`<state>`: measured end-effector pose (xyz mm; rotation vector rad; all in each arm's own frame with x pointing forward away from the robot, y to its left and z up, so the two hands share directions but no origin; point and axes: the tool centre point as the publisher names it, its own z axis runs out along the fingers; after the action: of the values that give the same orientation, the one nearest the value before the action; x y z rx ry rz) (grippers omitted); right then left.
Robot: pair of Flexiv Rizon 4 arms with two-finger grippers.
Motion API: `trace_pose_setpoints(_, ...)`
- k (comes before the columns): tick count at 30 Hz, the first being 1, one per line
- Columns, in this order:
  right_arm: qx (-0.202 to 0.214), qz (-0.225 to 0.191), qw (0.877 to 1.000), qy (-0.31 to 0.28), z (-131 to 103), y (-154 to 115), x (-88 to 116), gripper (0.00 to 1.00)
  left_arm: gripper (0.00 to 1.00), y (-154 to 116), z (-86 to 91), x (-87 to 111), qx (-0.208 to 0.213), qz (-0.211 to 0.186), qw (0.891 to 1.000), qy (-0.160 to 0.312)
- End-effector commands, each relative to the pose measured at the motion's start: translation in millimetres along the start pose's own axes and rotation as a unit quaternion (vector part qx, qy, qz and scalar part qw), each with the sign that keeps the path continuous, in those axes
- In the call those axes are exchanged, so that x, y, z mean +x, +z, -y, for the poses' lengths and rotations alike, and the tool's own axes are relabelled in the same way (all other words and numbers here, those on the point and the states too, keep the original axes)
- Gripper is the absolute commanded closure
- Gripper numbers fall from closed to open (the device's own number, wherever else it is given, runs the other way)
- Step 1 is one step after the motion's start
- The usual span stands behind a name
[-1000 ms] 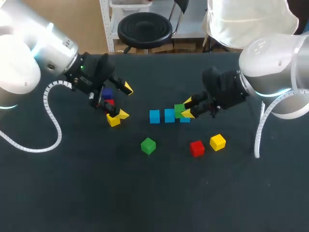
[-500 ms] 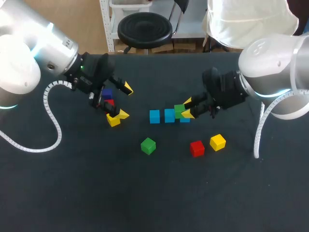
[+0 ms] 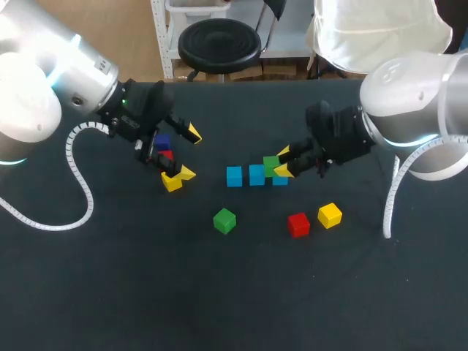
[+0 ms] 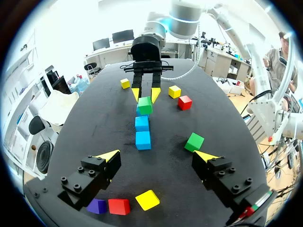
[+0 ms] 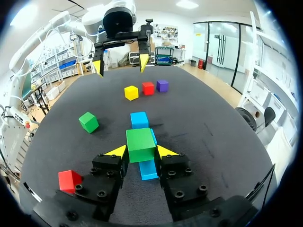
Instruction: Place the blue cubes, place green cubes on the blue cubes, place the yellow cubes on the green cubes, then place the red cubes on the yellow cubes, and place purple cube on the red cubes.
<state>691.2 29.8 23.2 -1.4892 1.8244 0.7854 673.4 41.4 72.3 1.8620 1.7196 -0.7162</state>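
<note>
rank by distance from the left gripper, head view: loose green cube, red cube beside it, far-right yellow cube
1. loose green cube, front middle, nearest the left gripper.
2. red cube, to its right.
3. yellow cube, farthest right.

Head: high behind, looking down on the worktop [image 3: 241,292].
Left wrist: low, facing the right arm [image 4: 182,16].
Right wrist: low, facing the left arm [image 5: 118,16].
Shared: blue cubes [image 3: 256,175].

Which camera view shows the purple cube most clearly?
The right wrist view: the purple cube stands unobstructed beside a red cube. In the head view and the left wrist view, the left gripper partly hides it.
</note>
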Motion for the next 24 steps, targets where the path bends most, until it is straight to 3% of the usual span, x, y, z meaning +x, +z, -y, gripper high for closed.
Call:
trace_pose_setpoints(1,-0.002,0.002,1.0,0.0,1.9,1.1,0.5,1.0,0.0,-0.1,-0.2,1.2,0.0,0.002,1.0,0.002)
trace_pose_setpoints(24,-0.007,0.002,1.0,-0.002,3.6,4.1,0.5,1.0,0.0,-0.1,-0.2,1.2,0.0,0.002,1.0,0.002)
